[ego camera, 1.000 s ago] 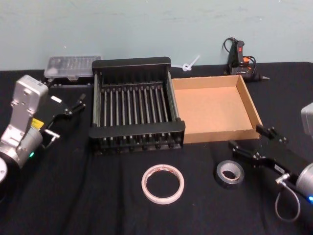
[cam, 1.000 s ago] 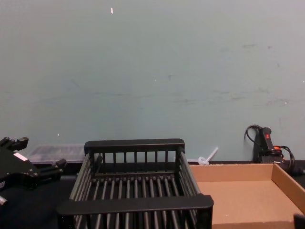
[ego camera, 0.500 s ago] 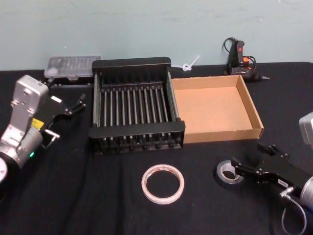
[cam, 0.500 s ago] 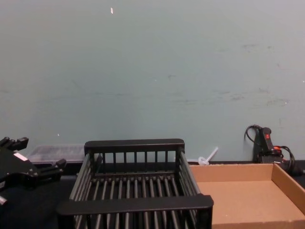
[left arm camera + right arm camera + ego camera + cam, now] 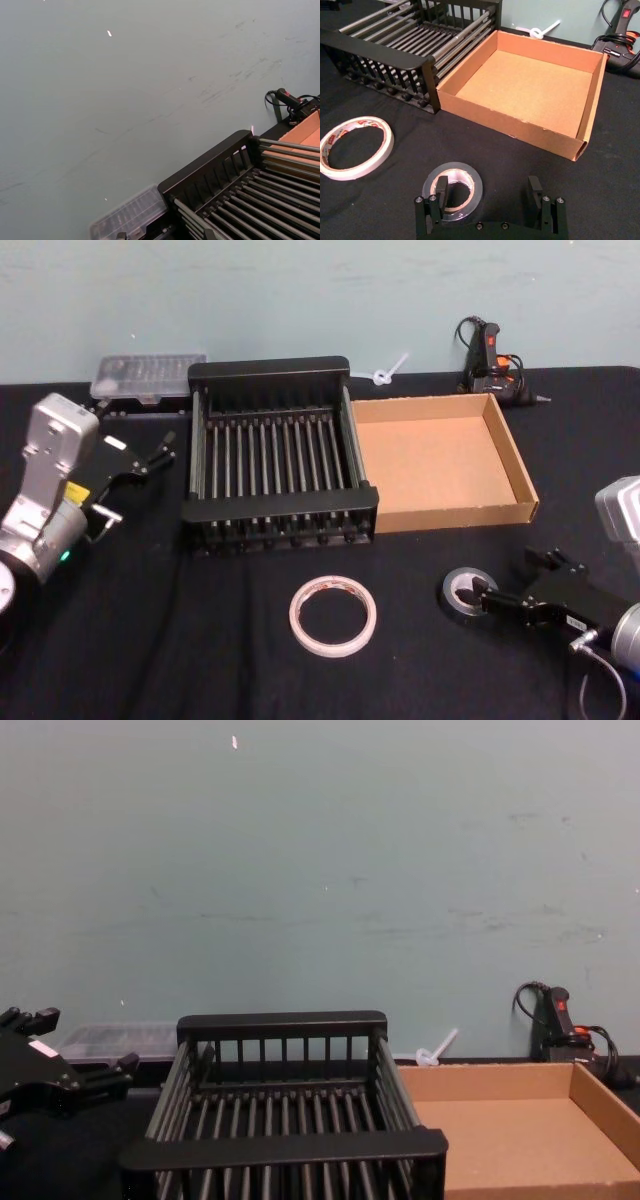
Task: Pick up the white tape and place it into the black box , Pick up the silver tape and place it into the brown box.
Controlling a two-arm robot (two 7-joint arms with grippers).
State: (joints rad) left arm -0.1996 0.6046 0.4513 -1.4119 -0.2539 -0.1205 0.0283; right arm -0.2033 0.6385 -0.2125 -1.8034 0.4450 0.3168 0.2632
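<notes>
Since a second ago my right gripper [image 5: 508, 587] has dropped from beside the brown box's near corner down to the silver tape [image 5: 465, 593], and nothing else on the bench [image 5: 200, 640] has shifted. Its jaws are spread: in the right wrist view one finger [image 5: 441, 192] sits inside the roll's pale core and the other stands clear on the bare cloth to the far side, so the roll's wall lies between them, not yet pinched. From the head view I can't quite say whether that inner finger touches the core or just hangs within it.

My silver tape lies flat on the bench, in front of the brown box [image 5: 510, 455] and apart from it. To its left, also flat, rests the white tape [image 5: 333, 615], red print showing on its inner face, well in front of the black box [image 5: 270, 368]. The black box and the brown box stand side by side, walls touching or nearly so.

My left gripper [image 5: 140, 466] is parked to the left of the black box, raised above the bench, its jaws wide apart and holding nothing. Behind them, a clear plastic case [image 5: 148, 375] and a glue gun [image 5: 488, 358] sit by the wall.
</notes>
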